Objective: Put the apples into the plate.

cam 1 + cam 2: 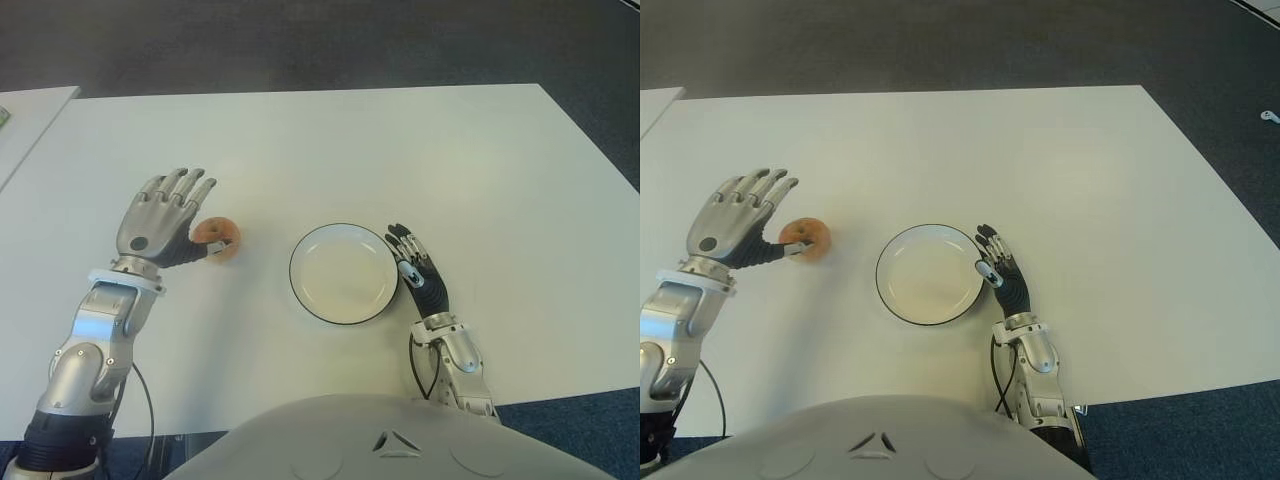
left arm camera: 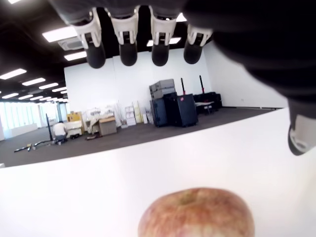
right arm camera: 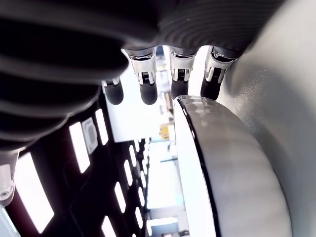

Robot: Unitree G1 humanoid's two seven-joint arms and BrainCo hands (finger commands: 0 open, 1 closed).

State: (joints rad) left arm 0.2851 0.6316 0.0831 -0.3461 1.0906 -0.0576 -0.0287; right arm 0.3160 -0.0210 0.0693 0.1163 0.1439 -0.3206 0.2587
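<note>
One reddish-yellow apple (image 1: 217,238) lies on the white table (image 1: 330,150), left of an empty white plate (image 1: 343,275) with a dark rim. My left hand (image 1: 172,215) is open just left of the apple, fingers stretched past it and the thumb at its near side. In the left wrist view the apple (image 2: 196,215) sits under the spread fingertips (image 2: 128,52), not enclosed. My right hand (image 1: 410,258) shows at the plate's right rim (image 3: 207,163), fingers (image 3: 148,94) straight and holding nothing.
A second white table (image 1: 30,115) shows at the far left corner. Dark carpet (image 1: 300,40) lies beyond the table's far edge and off its right side. A black cable (image 1: 415,365) loops by my right forearm.
</note>
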